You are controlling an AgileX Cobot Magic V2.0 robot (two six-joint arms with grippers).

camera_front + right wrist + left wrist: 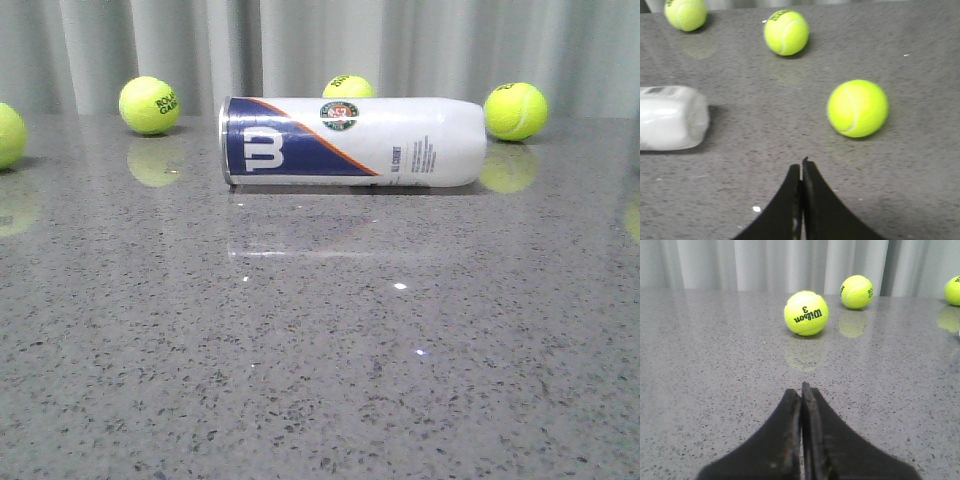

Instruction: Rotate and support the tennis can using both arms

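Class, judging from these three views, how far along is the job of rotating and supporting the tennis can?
Nothing is done: the tennis can lies on its side on the table. Nothing is in hand: the left gripper and right gripper are shut, empty and apart from it. Approaching, rotating and supporting remain.

White-navy tennis can (355,141), orange stripe; balls (149,105) yellow-green; emblem seemingly red-green.

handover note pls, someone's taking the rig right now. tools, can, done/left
Left tool: shut, empty, over bare table, only a sliver of the can in its view.
Right tool: shut, empty, apart from the can's white end.
Tennis can: lying on its side across the table, navy W end toward the robot's left, untouched. Loose tennis balls sit around and behind it.
Done: nothing visible yet.
Left: bring both tools to the can, rotate it and support it with both arms.
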